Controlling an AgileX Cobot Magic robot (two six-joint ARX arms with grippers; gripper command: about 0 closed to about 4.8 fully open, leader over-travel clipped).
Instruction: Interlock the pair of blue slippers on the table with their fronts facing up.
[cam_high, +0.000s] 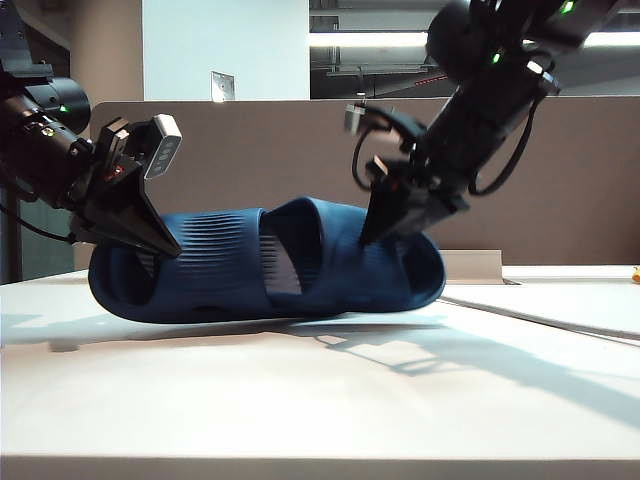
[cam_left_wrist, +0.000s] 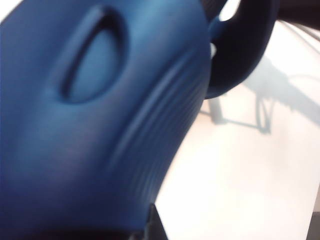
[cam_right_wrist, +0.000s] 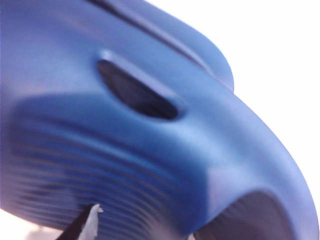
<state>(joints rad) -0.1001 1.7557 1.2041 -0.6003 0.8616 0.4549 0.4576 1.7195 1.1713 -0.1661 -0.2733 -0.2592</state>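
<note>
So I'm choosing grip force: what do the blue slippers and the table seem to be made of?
The blue slippers look like one-piece moulded rubber or foam with a matte finish: ribbed straps, smooth oval side vents, no seams showing. The table looks like an off-white matte laminate or painted board, flat and without glare; which of these can't be told.

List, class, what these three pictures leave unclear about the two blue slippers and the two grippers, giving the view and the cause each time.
- Left gripper, exterior view: its fingertips are hidden against the left slipper.
- Right gripper, exterior view: the right slipper hides its tips, so contact is unclear.
- Left wrist view: the slipper fills the left of the frame, blurred; only a finger tip shows.
- Right wrist view: blurred slipper, cut by the edges.
</note>
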